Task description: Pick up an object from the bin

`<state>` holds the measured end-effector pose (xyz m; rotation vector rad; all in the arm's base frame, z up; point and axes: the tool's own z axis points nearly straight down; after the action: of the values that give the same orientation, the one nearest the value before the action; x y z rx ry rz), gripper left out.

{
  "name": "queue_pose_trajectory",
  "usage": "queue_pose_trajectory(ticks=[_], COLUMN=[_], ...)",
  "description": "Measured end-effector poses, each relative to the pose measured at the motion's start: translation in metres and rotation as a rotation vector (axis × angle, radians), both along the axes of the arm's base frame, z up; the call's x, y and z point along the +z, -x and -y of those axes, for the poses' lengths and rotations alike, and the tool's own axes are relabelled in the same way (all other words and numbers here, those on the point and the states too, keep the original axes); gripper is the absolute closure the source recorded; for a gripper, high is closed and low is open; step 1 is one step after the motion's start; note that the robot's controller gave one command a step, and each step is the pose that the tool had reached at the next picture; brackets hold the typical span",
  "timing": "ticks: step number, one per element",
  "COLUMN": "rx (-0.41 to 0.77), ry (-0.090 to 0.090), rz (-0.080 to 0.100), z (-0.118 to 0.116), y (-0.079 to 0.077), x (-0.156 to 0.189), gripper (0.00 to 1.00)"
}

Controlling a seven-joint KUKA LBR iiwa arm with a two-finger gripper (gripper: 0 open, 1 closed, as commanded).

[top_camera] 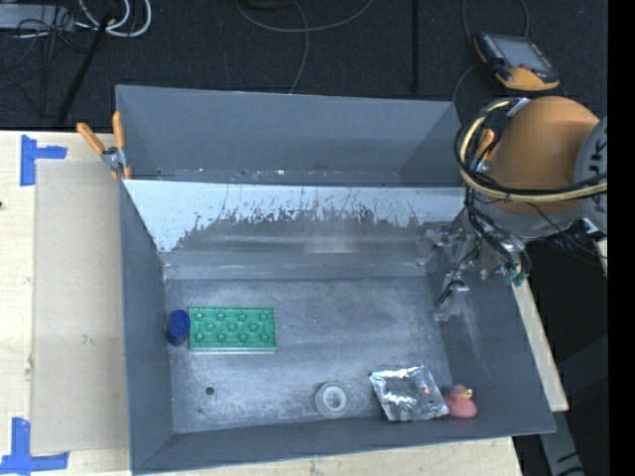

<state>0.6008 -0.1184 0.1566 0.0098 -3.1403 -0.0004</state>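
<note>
overall: moderate, even light inside the bin (298, 434); the surroundings at 12 o'clock are dark.
brightest zone: the lower band of the back wall (298, 201), from 10 to 2 o'clock, is pale and almost washed out, with dark streaks along its lower edge.
upper back wall: flat, darker grey.
floor (347, 345): mid grey with a faint mottled sheen towards the centre.
glare: small white glints on the crumpled foil packet (405, 393) at 5 o'clock; a soft highlight on the orange cover (541, 152) at 2 o'clock.
shadows: soft and weak; a dim patch on the wall below the gripper (448, 300) at 3 o'clock; a thin dark edge under the green brick (232, 328) at 8 o'clock.
</note>
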Motion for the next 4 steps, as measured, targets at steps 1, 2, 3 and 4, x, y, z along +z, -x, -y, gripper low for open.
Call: queue_pose_trajectory(ticks=[1, 2, 3, 4], rx=[0.176, 0.294, -0.143, -0.140], ry=[-0.003, 0.001, 0.000, 0.000], rz=[-0.008, 0.005, 0.002, 0.002], z=[-0.012, -0.038, -0.074, -0.074], y=[0.072, 0.111, 0.087, 0.087], x=[-0.090, -0.085, -0.087, -0.087], gripper=[0.00, 0.00, 0.00, 1.00])
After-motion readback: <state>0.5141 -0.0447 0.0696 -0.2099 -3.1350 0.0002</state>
